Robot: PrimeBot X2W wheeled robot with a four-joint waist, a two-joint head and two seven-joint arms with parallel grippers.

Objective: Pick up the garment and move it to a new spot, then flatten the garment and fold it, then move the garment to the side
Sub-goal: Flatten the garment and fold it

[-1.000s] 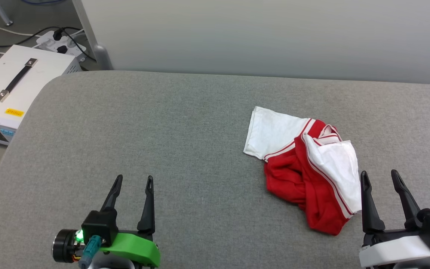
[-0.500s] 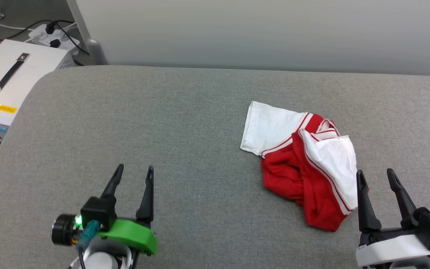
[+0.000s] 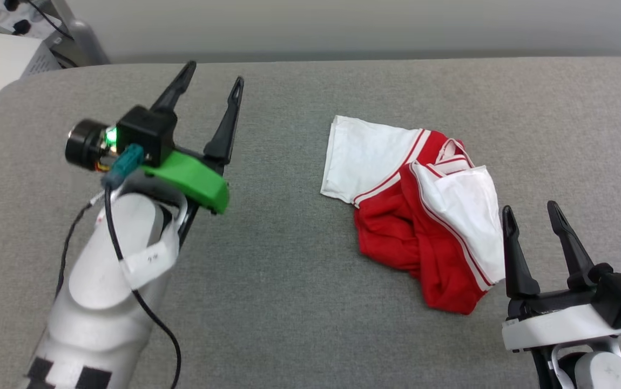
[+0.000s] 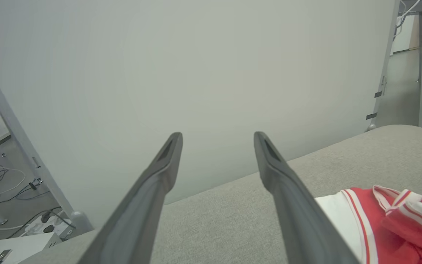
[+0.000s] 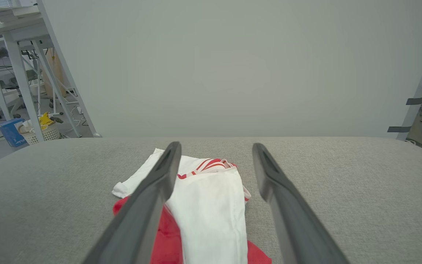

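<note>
Over grey pad [image 3: 289,281], left gripper [image 3: 215,72] farther forward, wide, right gripper [image 3: 529,207] wide, near garment [image 3: 424,243]

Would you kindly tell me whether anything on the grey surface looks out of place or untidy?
The garment lies crumpled in a heap on the grey surface, its red body bunched and one white sleeve folded over it. Nothing looks spilled or damaged.

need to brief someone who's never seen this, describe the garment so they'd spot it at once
Start from the grey padded table. On its right half, just ahead of the right tool, the garment lies in a crumpled heap. It has a red body and white short sleeves edged with thin red stripes, soft and bright against the plain grey surface.
</note>
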